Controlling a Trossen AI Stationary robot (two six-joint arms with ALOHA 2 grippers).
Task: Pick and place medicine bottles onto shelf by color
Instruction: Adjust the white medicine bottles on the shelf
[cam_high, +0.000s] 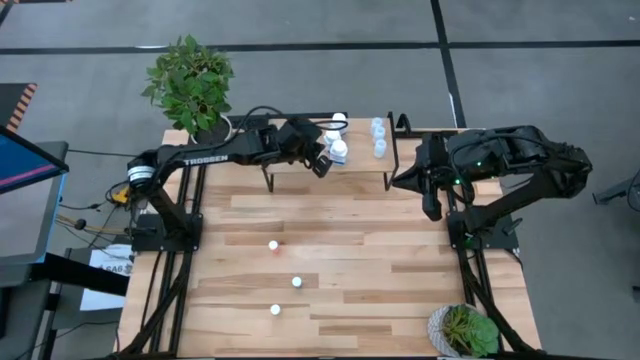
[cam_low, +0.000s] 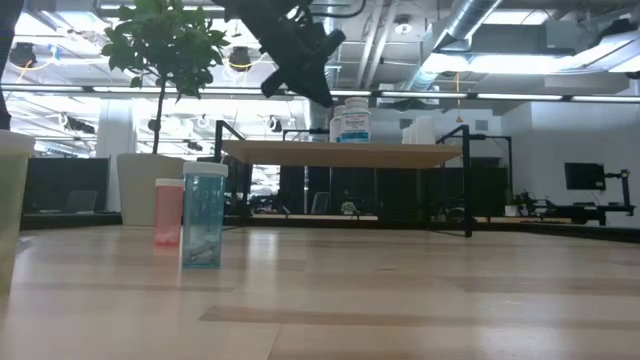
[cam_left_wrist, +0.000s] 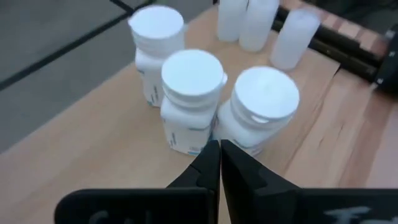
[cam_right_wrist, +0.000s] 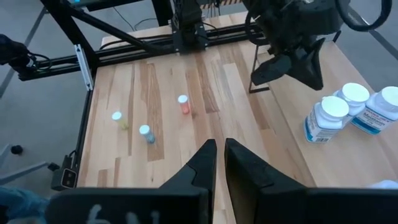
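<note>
White-capped medicine bottles (cam_left_wrist: 193, 99) are clustering on the shelf (cam_high: 355, 172) at 12 o'clock, where the left gripper (cam_left_wrist: 219, 163), hovering fully closed and empty just beside them, is risking toppling them.

Three chunky white medicine bottles (cam_left_wrist: 189, 102) are standing upright in a tight cluster on the light wood top of the shelf (cam_high: 300, 168), with pale translucent bottles (cam_high: 378, 137) standing near them toward the shelf's right side. Three smaller bottles (cam_high: 296, 282) are standing well apart on the tabletop: a reddish one, a pale blue one and a yellowish one.
</note>
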